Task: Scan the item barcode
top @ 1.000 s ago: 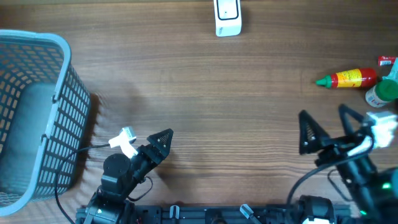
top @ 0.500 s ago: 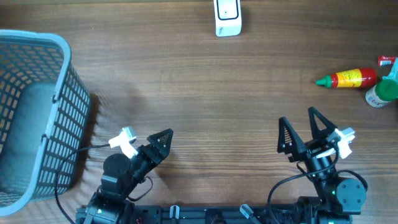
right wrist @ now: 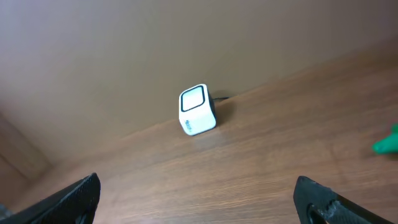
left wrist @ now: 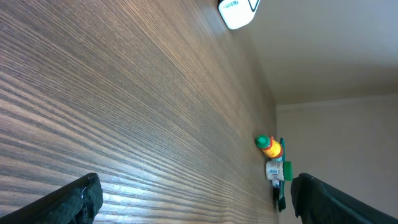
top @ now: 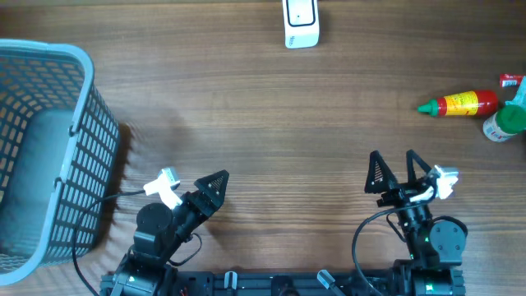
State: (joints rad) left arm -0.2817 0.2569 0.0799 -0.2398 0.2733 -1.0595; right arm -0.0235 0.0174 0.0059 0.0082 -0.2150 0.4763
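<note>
A: The right gripper (top: 393,164) is hovering at the bench's (top: 271,123) near edge, jaws spread wide, gripping nothing.
B: The left gripper (top: 191,182) is gaping too, empty, near the grey basket (top: 82,123) occupying the left edge.
A: The red sauce bottle (top: 460,104) is lying at the right edge, just beside a green-capped bottle (top: 503,123), well apart from both grippers.
B: The white scanner (top: 301,23) is standing at the far edge.

A white scanner (top: 301,23) stands at the far edge; a red-yellow, green-tipped bottle (top: 460,104) lies sideways at right.
</note>
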